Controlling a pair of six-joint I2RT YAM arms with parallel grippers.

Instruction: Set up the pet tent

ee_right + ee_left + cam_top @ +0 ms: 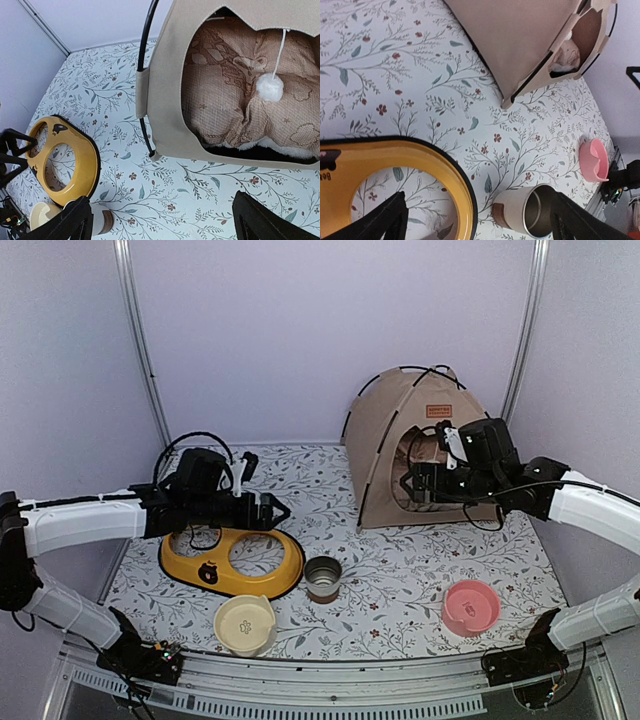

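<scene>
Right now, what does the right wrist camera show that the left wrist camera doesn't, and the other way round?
Only the right wrist view: a straight look into the pet tent doorway, with the white pom-pom hanging on its string, plus the cream bowl. Only the left wrist view: the pink bowl. Both: the tent, the yellow feeder tray, the metal cup and the floral cloth.

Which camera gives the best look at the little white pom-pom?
The right wrist view: the pom-pom hangs before the cushion, unblocked. From the top, the right gripper covers the pet tent's doorway; the left wrist glimpses only a sliver.
</scene>
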